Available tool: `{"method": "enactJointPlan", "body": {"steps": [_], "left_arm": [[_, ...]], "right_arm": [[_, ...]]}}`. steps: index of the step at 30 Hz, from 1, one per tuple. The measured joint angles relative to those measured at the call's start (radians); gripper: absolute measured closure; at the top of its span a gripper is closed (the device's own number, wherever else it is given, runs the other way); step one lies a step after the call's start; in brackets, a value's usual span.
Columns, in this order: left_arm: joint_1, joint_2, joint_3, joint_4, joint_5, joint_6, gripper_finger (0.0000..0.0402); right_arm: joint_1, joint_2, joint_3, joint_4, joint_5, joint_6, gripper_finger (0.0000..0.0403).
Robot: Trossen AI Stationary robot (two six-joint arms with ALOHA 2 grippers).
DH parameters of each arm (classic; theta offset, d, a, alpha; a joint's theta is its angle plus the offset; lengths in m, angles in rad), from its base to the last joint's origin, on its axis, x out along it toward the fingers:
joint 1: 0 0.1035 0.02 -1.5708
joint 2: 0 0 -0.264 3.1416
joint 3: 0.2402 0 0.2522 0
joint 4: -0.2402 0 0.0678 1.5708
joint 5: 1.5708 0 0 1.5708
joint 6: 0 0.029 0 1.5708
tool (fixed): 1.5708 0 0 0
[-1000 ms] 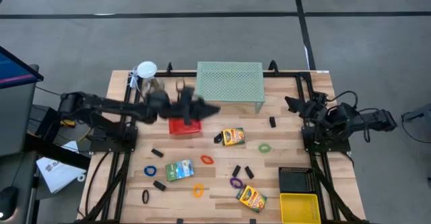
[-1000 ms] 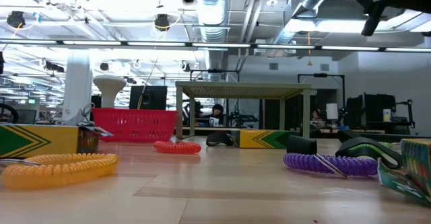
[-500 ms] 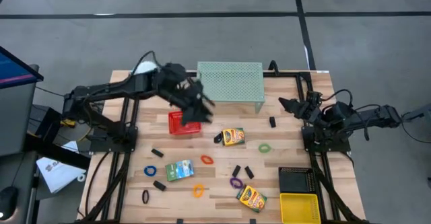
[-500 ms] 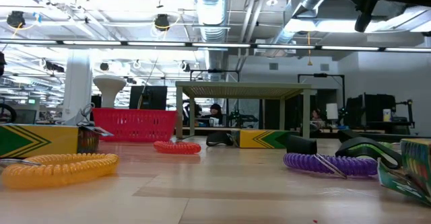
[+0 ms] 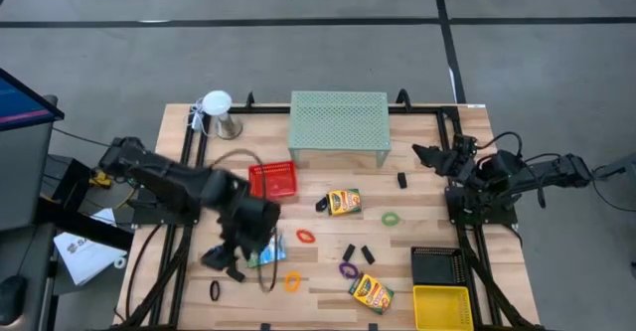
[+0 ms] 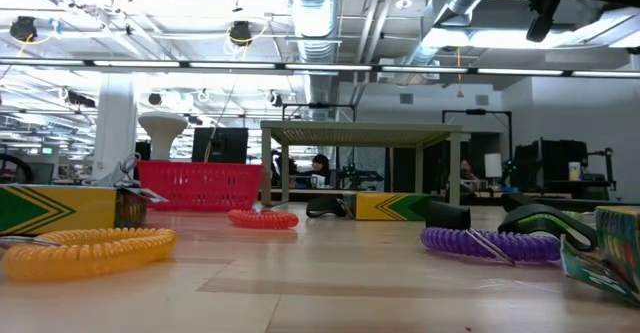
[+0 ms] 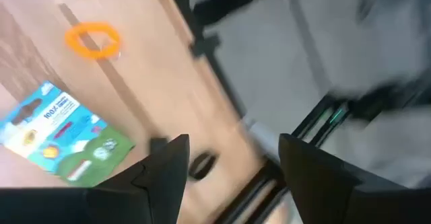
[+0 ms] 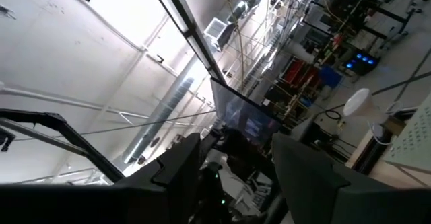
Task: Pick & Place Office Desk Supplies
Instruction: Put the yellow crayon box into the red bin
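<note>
Since half a second before, left arm swung from the red tray down to the table's front-left; its gripper hung over a face-down crayon box, fingers apart, holding nothing. Right arm stayed folded at the table's right edge, gripper raised, fingers apart, empty.

Largest first: mint mesh shelf at the table's back; black tray and yellow tray at front-right.

Other crayon boxes: one mid-table, one near the front edge.

Loops scattered: green, red, purple, orange, blue, partly under the left gripper.

Black clips lay about: one right of the shelf, two by the purple loop, one at left.
</note>
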Motion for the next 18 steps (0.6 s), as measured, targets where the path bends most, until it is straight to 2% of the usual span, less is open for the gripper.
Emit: {"method": "enactJointPlan", "body": {"steps": [3,6,18], "left_arm": [[-0.064,0.041,0.0,-0.008,-0.081,0.132,0.0178],[-0.071,0.101,0.0,-0.004,-0.161,0.202,0.0178],[0.166,0.291,0.0,0.129,-0.174,0.378,0.0178]], "right_arm": [[0.013,0.0,0.0,0.004,0.0,-0.015,0.022],[0.021,0.0,0.0,0.011,0.0,-0.032,0.022],[0.038,0.0,0.0,0.079,0.034,-0.085,0.022]]}}
